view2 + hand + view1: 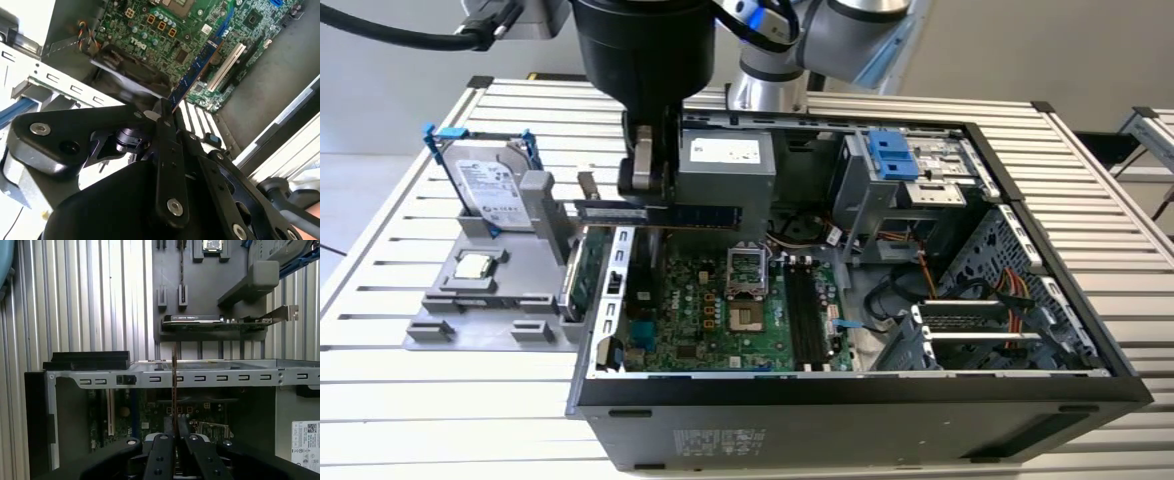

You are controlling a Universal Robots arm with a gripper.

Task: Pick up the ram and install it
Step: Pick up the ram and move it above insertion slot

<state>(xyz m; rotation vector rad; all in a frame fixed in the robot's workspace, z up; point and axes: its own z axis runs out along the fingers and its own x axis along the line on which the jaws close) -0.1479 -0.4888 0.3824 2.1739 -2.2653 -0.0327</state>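
ram (700, 212) hung level above the open computer case (854, 392), near the edge of the motherboard (707, 310), with the gripper (647, 200) clenched on its flat faces. i judged it light, stiff and thin, with fragile contacts, so those faces seemed the right hold, not the contact edge. room looked tight: the power supply (727, 160) was close beside it, the perforated side rail (225, 377) lay beneath, and the black memory slots (803, 315) were well apart.
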